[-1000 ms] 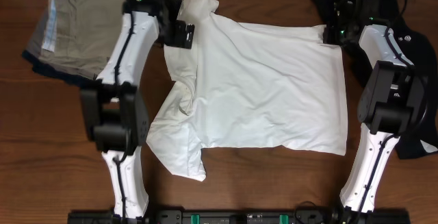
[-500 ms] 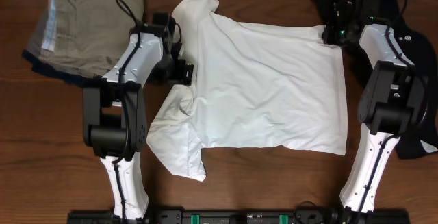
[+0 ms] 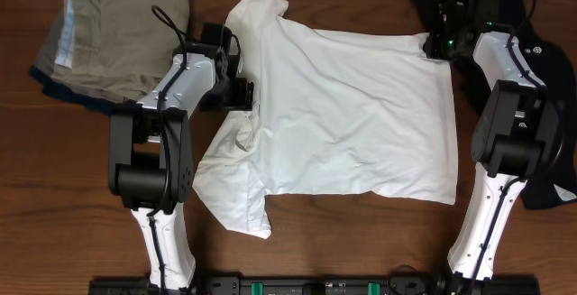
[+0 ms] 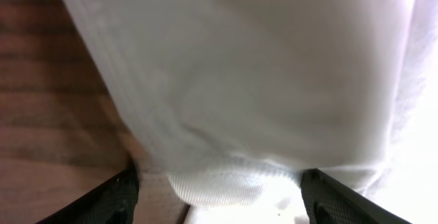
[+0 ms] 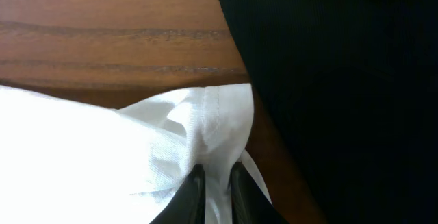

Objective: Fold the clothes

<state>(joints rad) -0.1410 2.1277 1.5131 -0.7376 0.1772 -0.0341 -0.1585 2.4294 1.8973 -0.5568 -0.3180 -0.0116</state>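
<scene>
Across the table (image 3: pixel 72 196), the T-shirt (image 3: pixel 352 115) lies lengthwise left-to-right, neck end leftward.

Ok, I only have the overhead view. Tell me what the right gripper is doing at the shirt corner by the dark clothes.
Observer: On the right wrist view, the right gripper has its fingers nearly together, pinching a hemmed corner of the white T-shirt.
Operator: Confirm nothing dark is caught.
Observer: The black garment lies beside it, and a strip of table shows between the two.
Operator: Now report the left one.
Observer: The left gripper is open, and the shirt's ribbed edge lies between its wide-apart fingers.
</scene>
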